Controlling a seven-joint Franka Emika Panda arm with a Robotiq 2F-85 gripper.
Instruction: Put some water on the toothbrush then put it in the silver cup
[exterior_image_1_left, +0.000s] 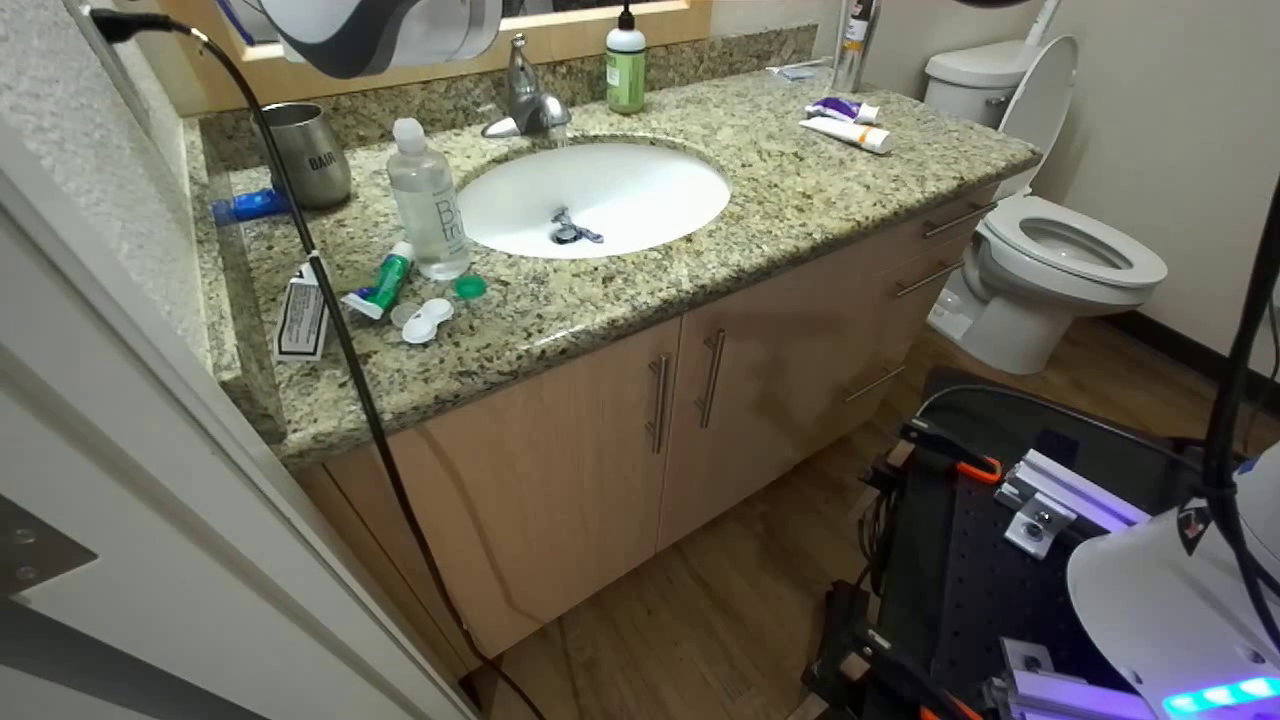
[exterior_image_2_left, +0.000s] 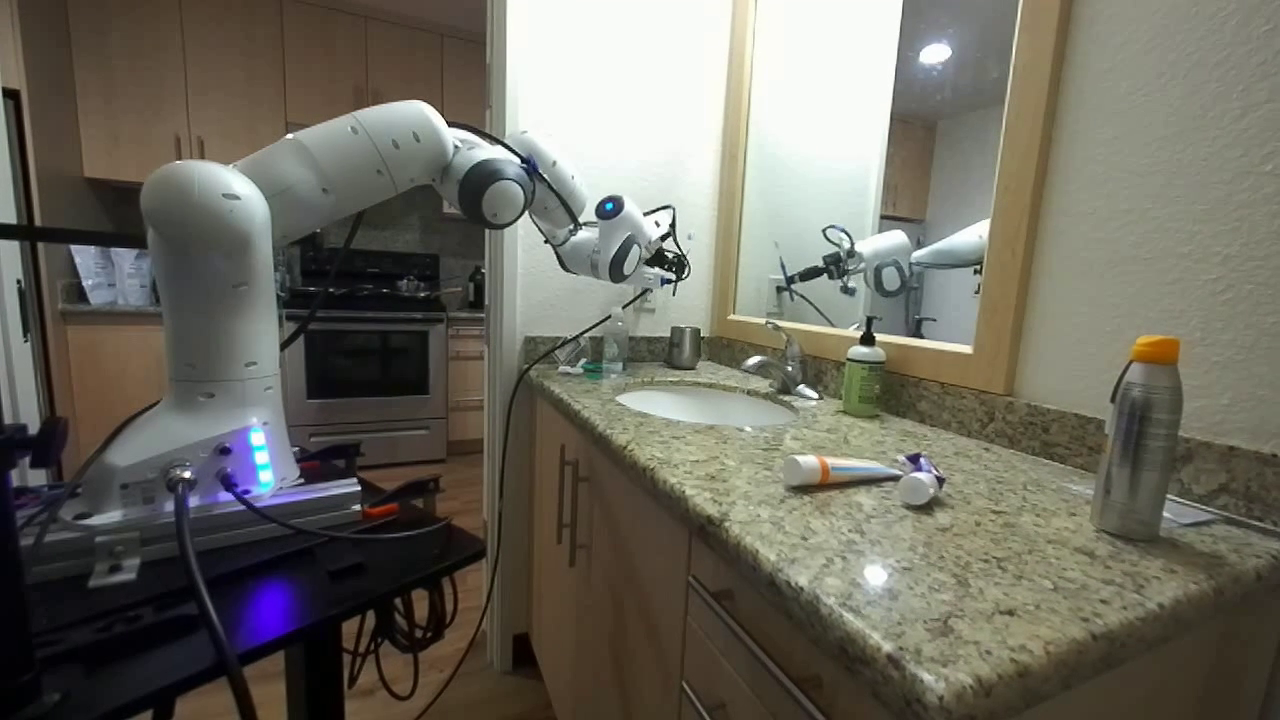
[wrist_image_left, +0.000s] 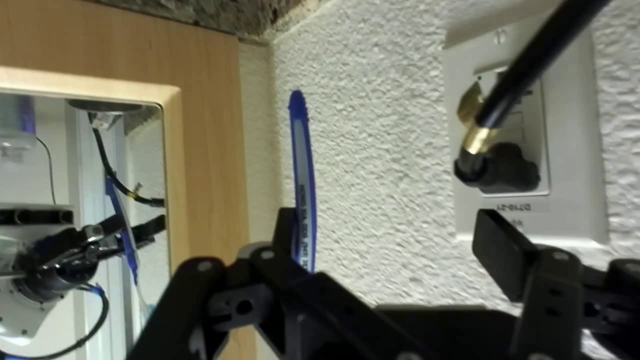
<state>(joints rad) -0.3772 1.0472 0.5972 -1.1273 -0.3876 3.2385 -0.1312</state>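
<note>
The toothbrush (wrist_image_left: 303, 165), whitish with blue edges and a blue tip, stands along the inner side of the left finger in the wrist view. Its lower end is hidden by that finger. My gripper (wrist_image_left: 390, 220) is wide open; the opposite finger is far from the toothbrush. The mirror in the wrist view also reflects the gripper and brush. In an exterior view the gripper (exterior_image_2_left: 676, 268) is in the air, above the area of the silver cup (exterior_image_2_left: 684, 347). The cup (exterior_image_1_left: 318, 165) stands upright at the counter's back corner. No water runs from the faucet.
A clear white-capped bottle (exterior_image_1_left: 428, 205), a blue tube (exterior_image_1_left: 255, 205) and a green tube (exterior_image_1_left: 388, 278) lie or stand near the cup. A black cable (wrist_image_left: 535, 75) runs from the wall outlet beside the gripper. The faucet (exterior_image_1_left: 530, 98) and green soap bottle (exterior_image_1_left: 626, 75) are behind the sink.
</note>
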